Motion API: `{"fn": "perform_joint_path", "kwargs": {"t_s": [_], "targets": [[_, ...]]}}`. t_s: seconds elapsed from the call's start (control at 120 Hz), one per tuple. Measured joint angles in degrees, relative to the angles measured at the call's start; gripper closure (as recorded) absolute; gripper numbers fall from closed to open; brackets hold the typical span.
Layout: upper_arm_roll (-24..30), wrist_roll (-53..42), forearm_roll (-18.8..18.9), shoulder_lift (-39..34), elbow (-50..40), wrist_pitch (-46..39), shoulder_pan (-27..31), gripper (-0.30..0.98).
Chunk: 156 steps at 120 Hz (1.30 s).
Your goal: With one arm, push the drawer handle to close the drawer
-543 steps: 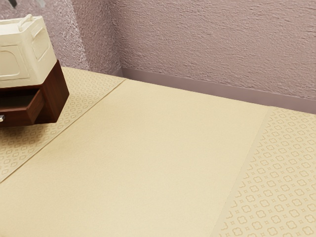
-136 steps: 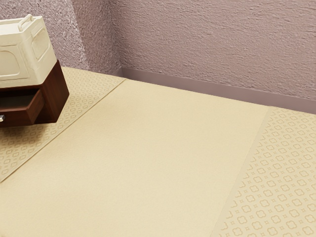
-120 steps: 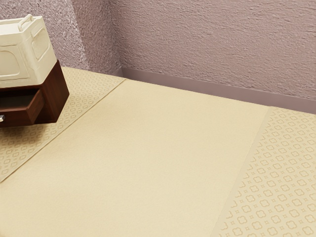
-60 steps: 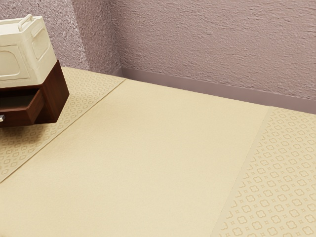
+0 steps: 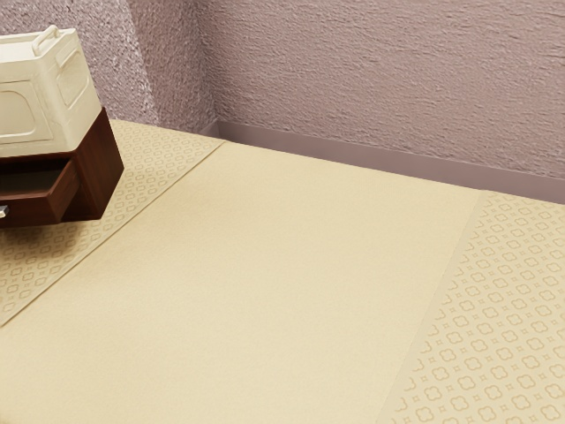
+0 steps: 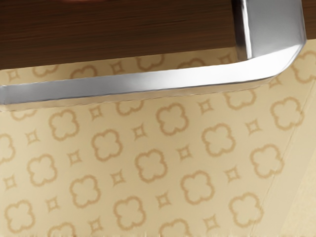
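Overall, the table (image 5: 291,265) spreads widest; the dark wooden cabinet (image 5: 101,168) stands at the exterior view's left, under a cream case (image 5: 26,106); the cabinet's drawer (image 5: 31,211) is pulled out, its silver handle (image 5: 3,212) on the front; whether the gripper is apart or together, I cannot tell.

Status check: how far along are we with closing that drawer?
Looks done: the approach; the handle looms close in the wrist view. In hand, probably: setting up the push, though I can't tell whether there is contact. Left: the closing itself; the drawer stands out from its cabinet, its inside showing.
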<state>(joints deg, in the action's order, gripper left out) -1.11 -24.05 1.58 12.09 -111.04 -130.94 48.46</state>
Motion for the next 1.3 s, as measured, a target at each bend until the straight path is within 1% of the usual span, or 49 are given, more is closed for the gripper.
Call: {"fn": "perform_joint_path", "kwargs": {"t_s": [0.417,0.45,0.542,0.6,0.667,0.742,0.833,0.95,1.3], "targets": [[-0.2,0.6,-0.6,-0.5,-0.3,1.4,1.2,0.07],[-0.2,0.6,-0.5,-0.5,-0.3,1.5,1.2,0.13],[-0.1,0.7,-0.5,-0.5,-0.1,1.5,1.3,0.36],[-0.1,0.8,-0.4,-0.5,0.0,1.5,1.3,0.48],[0.0,0.8,-0.3,-0.4,0.1,1.5,1.3,0.58],[0.1,0.8,-0.3,-0.2,0.7,1.4,1.2,0.65],[0.3,0.8,-0.2,0.3,1.9,1.4,1.1,0.71],[0.5,0.8,-0.2,0.8,2.6,1.4,1.0,0.75],[1.1,0.9,-0.3,3.1,5.7,1.4,0.4,0.78]]}}
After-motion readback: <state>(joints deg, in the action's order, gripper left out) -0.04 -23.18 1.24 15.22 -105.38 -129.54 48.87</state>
